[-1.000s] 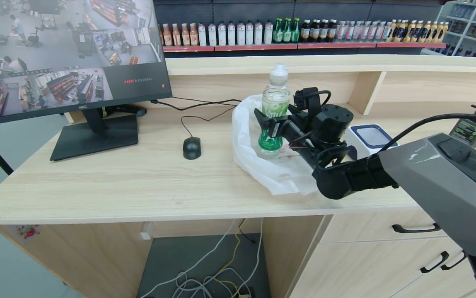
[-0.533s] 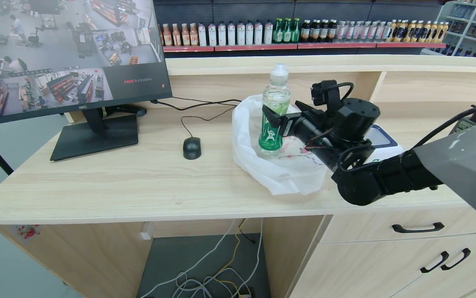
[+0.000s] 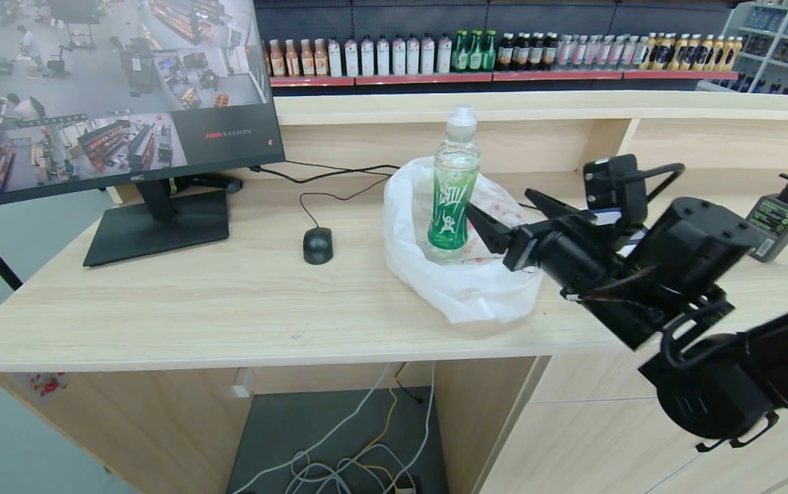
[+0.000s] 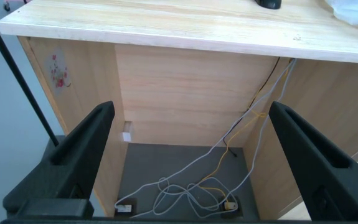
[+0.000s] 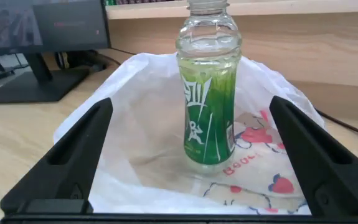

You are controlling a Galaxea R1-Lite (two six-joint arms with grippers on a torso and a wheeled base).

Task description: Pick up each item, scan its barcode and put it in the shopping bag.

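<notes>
A clear bottle with a green label (image 3: 453, 189) stands upright inside the white shopping bag (image 3: 462, 291) on the wooden counter (image 3: 229, 302). My right gripper (image 3: 503, 209) hangs open just to the right of the bottle, over the bag's right side, touching nothing. In the right wrist view the bottle (image 5: 208, 106) stands free ahead of the right gripper (image 5: 191, 102), with the bag (image 5: 135, 143) spread around it. My left gripper (image 4: 191, 107) is open and empty, low in front of the counter's open underside.
A monitor (image 3: 105, 96) and a black mouse (image 3: 317, 245) sit on the counter's left half. A grey pump bottle (image 3: 774, 216) stands at the far right. Cables (image 4: 210, 180) hang under the counter. Drinks line the shelf (image 3: 503, 53) behind.
My right gripper has drawn back to the right and toward me. The bottle stays upright in the bag.
</notes>
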